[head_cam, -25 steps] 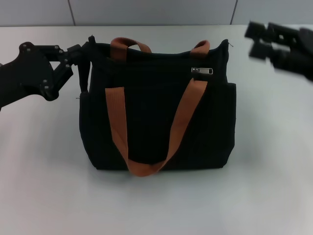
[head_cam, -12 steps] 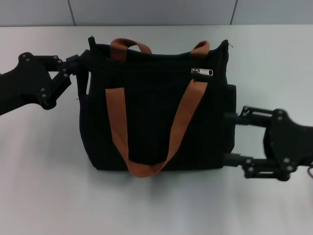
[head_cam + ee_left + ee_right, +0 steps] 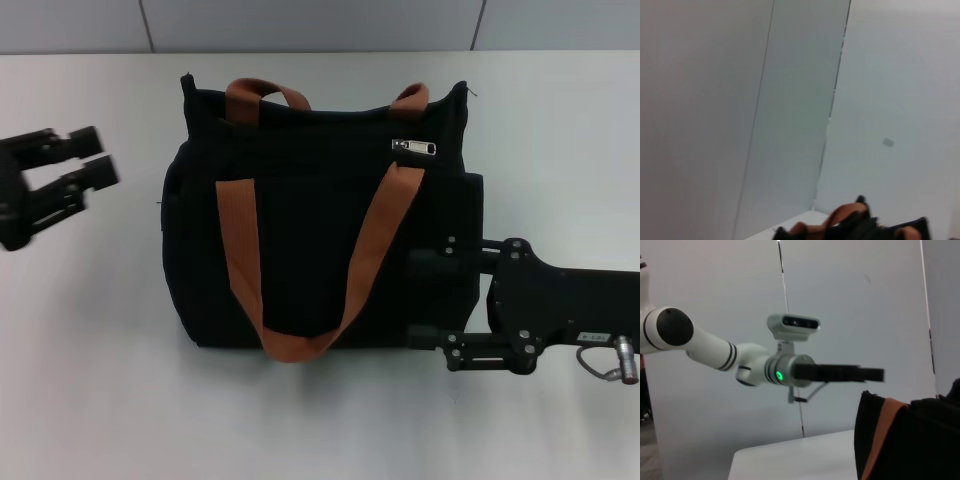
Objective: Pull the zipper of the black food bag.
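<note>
Black food bag (image 3: 320,240) stands upright w/ right gripper (image 3: 428,300) spread, fingers against its low side; zipper (image 3: 413,146) sits well above that gripper, near the top edge. Left gripper (image 3: 88,170) spread, apart from bag (holding nothing). Risk: unbraced bag slides or tips once zipper's tugged

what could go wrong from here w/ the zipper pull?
1. The right gripper sits open against the lower right side of the black food bag, well below the zipper; closing here would likely catch fabric, not the tab.
2. The left gripper is open and clear of the bag, so nothing braces it; a pull may drag the whole bag.
3. The orange-brown strap runs just under the tab and could get pinched.
</note>
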You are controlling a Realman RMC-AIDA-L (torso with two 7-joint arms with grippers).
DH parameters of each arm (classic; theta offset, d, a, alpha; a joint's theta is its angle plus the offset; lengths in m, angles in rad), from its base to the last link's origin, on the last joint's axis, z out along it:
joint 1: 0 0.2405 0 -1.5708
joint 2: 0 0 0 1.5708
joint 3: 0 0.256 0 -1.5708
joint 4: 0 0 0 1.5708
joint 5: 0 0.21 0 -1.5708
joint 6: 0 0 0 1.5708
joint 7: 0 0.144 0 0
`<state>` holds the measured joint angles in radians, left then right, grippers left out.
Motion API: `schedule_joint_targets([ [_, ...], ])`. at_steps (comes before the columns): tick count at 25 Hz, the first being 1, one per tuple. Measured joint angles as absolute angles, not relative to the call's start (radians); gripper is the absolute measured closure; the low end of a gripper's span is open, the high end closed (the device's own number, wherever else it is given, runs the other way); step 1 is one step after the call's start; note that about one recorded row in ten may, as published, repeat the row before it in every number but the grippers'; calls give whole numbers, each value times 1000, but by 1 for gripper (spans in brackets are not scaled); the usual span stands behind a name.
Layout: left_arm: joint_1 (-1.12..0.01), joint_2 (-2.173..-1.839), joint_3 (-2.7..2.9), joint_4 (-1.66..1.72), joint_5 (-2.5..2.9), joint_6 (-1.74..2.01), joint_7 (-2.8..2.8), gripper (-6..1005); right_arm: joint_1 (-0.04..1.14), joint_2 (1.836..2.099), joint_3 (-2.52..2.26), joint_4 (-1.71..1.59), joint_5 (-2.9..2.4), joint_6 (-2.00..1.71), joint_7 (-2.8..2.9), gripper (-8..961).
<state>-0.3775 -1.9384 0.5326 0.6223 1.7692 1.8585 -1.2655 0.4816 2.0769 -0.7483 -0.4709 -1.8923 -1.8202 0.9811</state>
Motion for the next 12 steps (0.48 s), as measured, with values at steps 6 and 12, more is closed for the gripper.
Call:
schedule_joint_targets([
  [6,-372,-1891,524,628,1763,1981,-1330,485,492,2078,-756,-439,-1893,-1779,964,216],
  [12,-364,-1933,573,629,1760,2009,-1248,300,499,2078,-763,-401,-1893,-1762,931,216],
])
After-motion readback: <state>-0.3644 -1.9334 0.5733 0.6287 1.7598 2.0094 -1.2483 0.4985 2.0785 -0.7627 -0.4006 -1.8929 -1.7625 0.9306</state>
